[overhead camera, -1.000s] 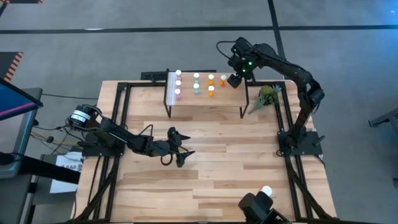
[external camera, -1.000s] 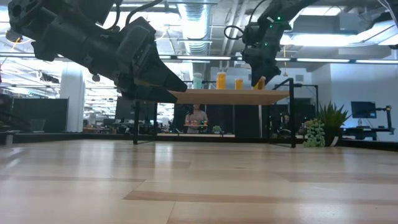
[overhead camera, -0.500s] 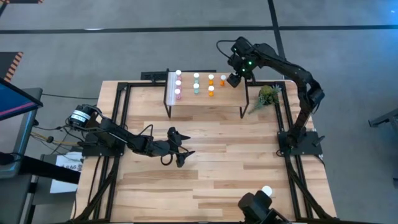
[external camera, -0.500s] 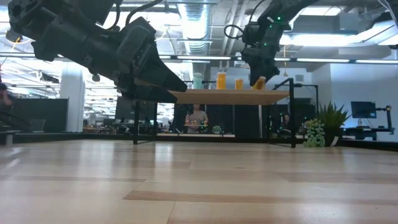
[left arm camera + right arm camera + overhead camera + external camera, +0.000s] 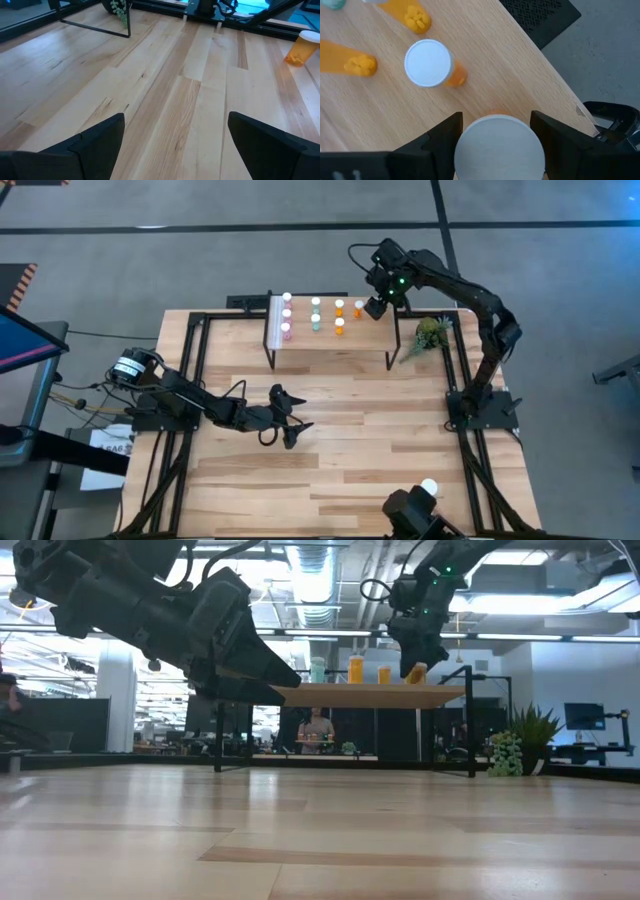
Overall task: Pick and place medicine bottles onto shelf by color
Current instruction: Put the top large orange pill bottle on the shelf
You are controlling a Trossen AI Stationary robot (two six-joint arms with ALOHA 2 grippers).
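**Right claw holds an orange bottle over the shelf's corner**

Nothing has moved since the earlier frames: both arms sit exactly where they were a second ago.

Up at the shelf point(image 5: 330, 340), the right gripper point(image 5: 374, 308) hangs over the end nearest the little green plant point(image 5: 431, 333), its fingers clamped on an orange bottle point(image 5: 417, 672). From the wrist camera that held bottle's white cap point(image 5: 499, 146) fills the space between the two dark fingers point(image 5: 437, 137), with the shelf's light wood just beneath it. In the level view the bottle tilts a little and sits right at the shelf top; I cannot tell whether its base touches the board.

On the shelf beside the gripper stand more orange bottles point(image 5: 339, 316), then teal ones point(image 5: 315, 314) toward the middle, and pink ones point(image 5: 286, 315) at the far end by the white strip point(image 5: 273, 321). All seem upright, caps up.

Well away from the shelf, out on the open tabletop point(image 5: 380, 430), the left gripper point(image 5: 288, 420) waits low over the wood with its fingers spread wide and nothing between them. Its wrist camera catches one more orange bottle point(image 5: 302, 48) standing on the table near the edge, far from the shelf.
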